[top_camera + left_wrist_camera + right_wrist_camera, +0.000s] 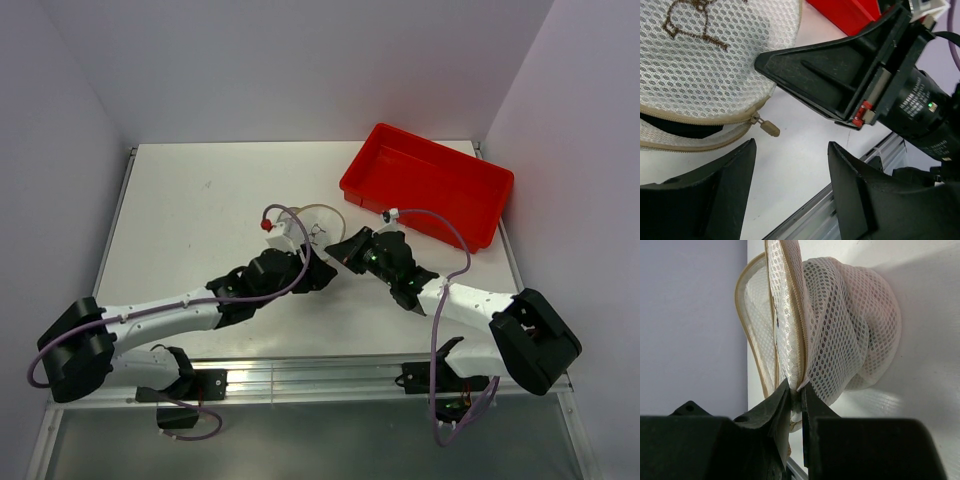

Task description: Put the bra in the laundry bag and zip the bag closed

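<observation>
The laundry bag [322,216] is a round whitish mesh pouch with a beige zipper rim, lying mid-table between both grippers. My right gripper [796,390] is shut on the bag's rim and holds that edge up; it also shows in the top view [342,250]. A pale lacy fabric [786,315], likely the bra, sits in the part-open mouth, and a pinkish tint shows through the mesh [875,310]. My left gripper [792,145] is open and empty, just short of the beige zipper pull [769,128]. The zipper is part open near the pull.
A red plastic tray [428,183] stands at the back right, close behind the right arm. The table's front rail [850,180] runs just beside the left gripper. White table surface lies to the left and behind the bag.
</observation>
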{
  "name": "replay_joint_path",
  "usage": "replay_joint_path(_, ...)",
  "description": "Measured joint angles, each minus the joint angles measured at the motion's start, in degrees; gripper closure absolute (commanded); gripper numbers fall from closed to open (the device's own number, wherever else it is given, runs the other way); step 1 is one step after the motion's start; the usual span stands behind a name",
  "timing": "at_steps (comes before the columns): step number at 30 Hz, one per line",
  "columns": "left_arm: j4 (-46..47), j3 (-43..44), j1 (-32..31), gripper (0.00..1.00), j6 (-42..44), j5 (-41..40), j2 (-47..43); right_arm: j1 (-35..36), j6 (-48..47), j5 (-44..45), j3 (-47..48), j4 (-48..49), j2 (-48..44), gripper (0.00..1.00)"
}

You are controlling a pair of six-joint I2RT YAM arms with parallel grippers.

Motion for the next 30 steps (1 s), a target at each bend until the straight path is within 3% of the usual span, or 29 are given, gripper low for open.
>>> replay_joint_path(5,0.50,0.57,-0.04,0.54,-1.18,-0.46,3.52,0.11,-0.22,0.02,0.00,0.02,0.00,1.00)
replay_joint_path(8,0.57,0.76,-0.04,0.59,-1.88,-1.01,4.94,0.11,-0.55,0.04,0.00,0.02,0.00,1.00)
replay_joint_path(11,0.52,0.81,-0.04,0.60,-1.99,-1.73,5.22,0.22,-0.90,0.04,0.00,0.02,0.00,0.99)
replay_joint_path(15,0.57,1.16,-0.04,0.48,-1.95,-2.91,5.25,0.22,-1.29,0.07,0.00,0.02,0.00,0.99)
replay_joint_path(18,0.59,1.22,-0.04,0.50,-1.99,-3.65,5.25,0.22,-1.44,0.07,0.00,0.02,0.00,0.99)
replay_joint_path(30,0.37,1.31,-0.15,0.90,-1.73,-5.09,5.62,0.37,-2.14,0.52,0.00,0.02,0.00,0.99)
